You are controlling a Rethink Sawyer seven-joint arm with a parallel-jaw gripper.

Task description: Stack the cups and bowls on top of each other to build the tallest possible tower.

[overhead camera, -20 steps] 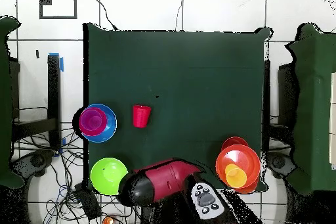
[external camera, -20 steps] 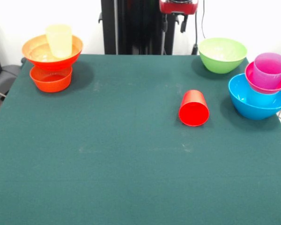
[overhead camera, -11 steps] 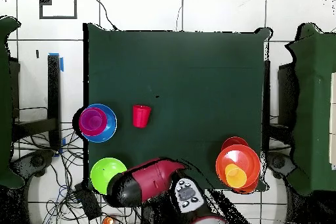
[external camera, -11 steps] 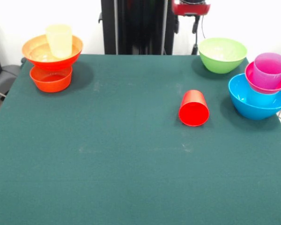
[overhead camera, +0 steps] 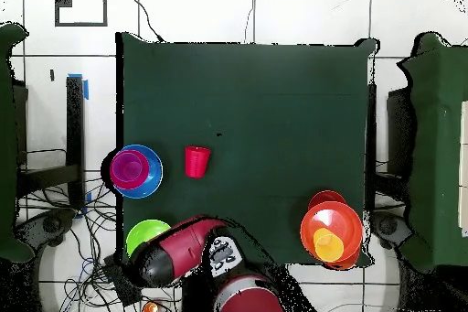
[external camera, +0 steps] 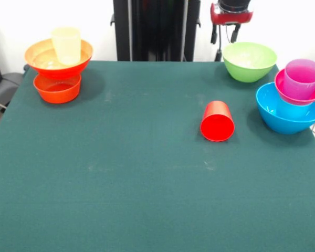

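Red cup (external camera: 217, 121) lies on its side mid-tabletop (external camera: 121, 173) toward the blue bowl (external camera: 289, 113) stack, and I see my pincer (external camera: 224, 34) hanging released beside the green bowl (external camera: 249, 61).

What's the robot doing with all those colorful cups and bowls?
Right now it holds nothing. Its gripper hangs open and empty at the table's edge, beside the lime green bowl. The red cup lies on its side, alone. Two small towers exist: a yellow cup in a wide orange bowl on a small orange bowl, and a purple cup in a magenta bowl in a blue bowl.
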